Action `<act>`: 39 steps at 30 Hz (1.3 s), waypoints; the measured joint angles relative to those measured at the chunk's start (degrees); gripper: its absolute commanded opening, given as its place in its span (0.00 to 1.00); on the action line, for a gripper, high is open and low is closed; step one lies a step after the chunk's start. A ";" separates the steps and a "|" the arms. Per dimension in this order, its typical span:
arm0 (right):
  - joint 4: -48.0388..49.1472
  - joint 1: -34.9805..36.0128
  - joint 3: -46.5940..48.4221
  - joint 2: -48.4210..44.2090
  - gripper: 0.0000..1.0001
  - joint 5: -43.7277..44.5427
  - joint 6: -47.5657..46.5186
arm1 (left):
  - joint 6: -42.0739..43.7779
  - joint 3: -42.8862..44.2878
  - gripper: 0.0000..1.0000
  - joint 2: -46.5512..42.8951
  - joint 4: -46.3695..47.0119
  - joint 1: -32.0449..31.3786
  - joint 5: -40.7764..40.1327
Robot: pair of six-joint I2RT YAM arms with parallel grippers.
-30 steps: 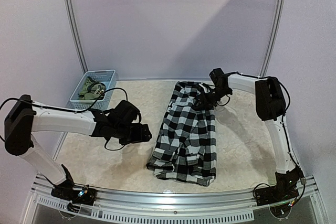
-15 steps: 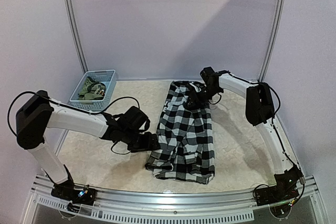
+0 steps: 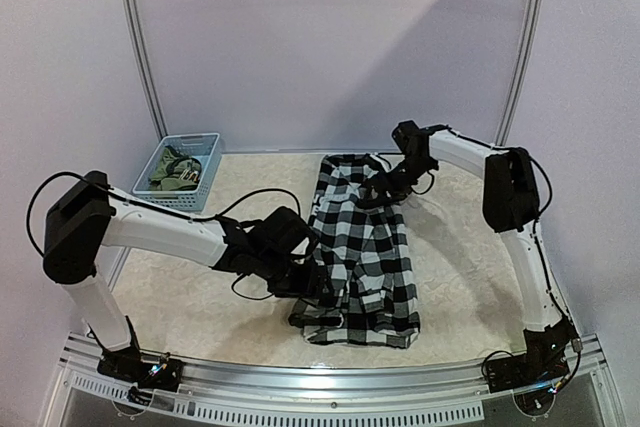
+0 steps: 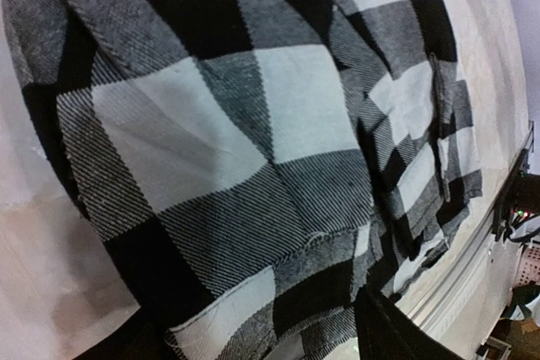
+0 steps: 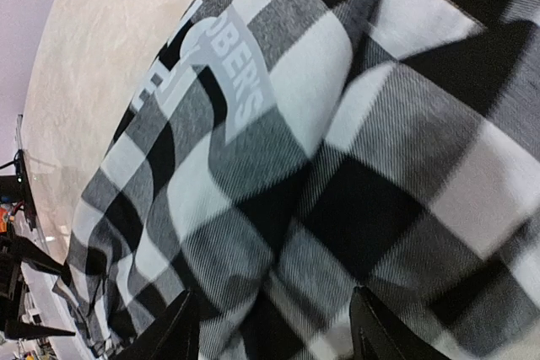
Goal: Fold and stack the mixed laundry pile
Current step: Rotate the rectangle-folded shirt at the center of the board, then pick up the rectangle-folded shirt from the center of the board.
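Top external view: left pincer (image 3: pixel 318 285), jaws spread, meets the black-and-white checked shirt (image 3: pixel 362 247) at its lower-left edge. The right pincer (image 3: pixel 385 190), likewise released, is at its top. Shirt lies mid-frame, seemingly half-folded; olive-green shirt (image 3: pixel 172 172) sits unfolded in basket (image 3: pixel 195 139), upper left.

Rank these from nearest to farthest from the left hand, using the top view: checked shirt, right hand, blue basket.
1. Checked shirt: the left hand is right at its near-left edge.
2. Right hand: at the shirt's far end, to the right.
3. Blue basket: far-left corner.
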 measured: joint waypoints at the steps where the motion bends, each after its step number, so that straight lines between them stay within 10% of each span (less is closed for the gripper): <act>1: -0.04 -0.68 -3.15 -3.21 0.66 0.79 -0.55 | 0.31 0.85 0.74 0.02 -0.61 -0.46 0.00; 13: 5.42 -4.13 -45.16 -45.18 0.71 4.44 -3.41 | 2.75 9.60 0.77 1.46 -11.61 -4.79 -1.66; 25: 8.04 -5.40 -61.29 -59.78 0.96 -0.44 -4.59 | -2.32 -1.51 0.81 -15.91 -20.74 -4.81 -12.70; 31: 11.28 -7.72 -70.62 -60.85 0.91 -3.34 1.95 | -10.10 -10.49 0.81 -23.76 -11.96 -4.81 -19.04; 39: 13.35 -7.78 -74.95 -57.57 0.80 -7.10 10.51 | -15.72 -9.07 0.73 -10.47 -3.96 -4.81 -15.41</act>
